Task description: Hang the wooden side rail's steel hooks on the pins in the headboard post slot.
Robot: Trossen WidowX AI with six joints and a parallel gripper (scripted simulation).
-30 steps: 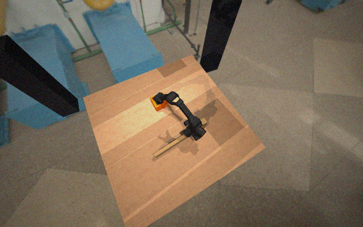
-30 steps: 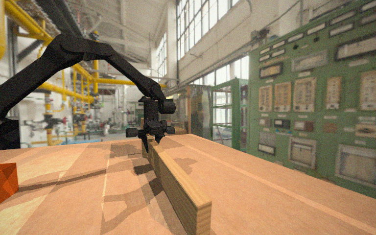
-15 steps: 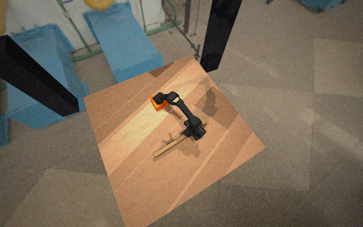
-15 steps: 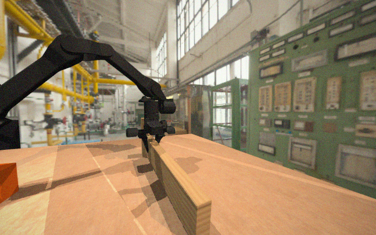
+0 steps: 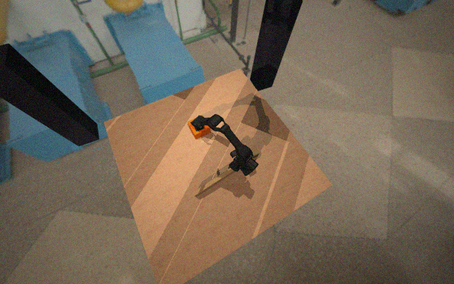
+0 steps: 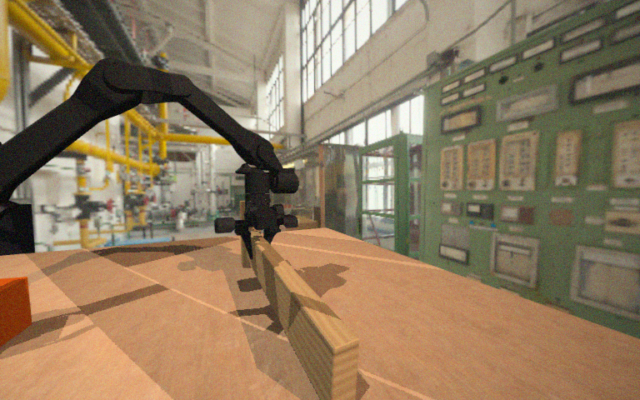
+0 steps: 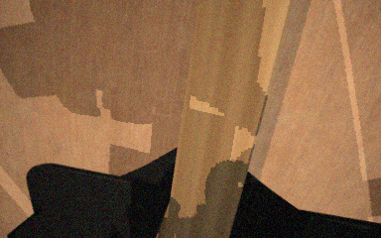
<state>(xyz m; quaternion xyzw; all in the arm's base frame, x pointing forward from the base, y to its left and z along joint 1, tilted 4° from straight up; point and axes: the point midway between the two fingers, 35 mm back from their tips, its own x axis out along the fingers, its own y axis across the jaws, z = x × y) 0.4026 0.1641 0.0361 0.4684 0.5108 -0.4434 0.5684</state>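
Note:
The wooden side rail (image 5: pixel 212 183) (image 6: pixel 307 348) (image 7: pixel 223 59) stands on its narrow edge, a long pale plank. My gripper (image 6: pixel 258 242) (image 7: pixel 201 156) is shut on it near the end by the post, with one finger on each side. The rail's other end reaches toward the exterior camera; its lower edge there is cut off by the frame. The headboard post (image 6: pixel 244 258) stands upright just behind the gripper, and a bit of it shows past the gripper in the top view (image 5: pixel 256 155). The steel hooks, the slot and the pins are hidden, so whether they touch cannot be told.
An orange block (image 5: pixel 200 133) (image 6: pixel 13 306) lies by the arm's base, well to the side of the rail. The arm arches from there over the wooden table (image 5: pixel 160 187) (image 6: pixel 448 339). Broad shadows cross the table top.

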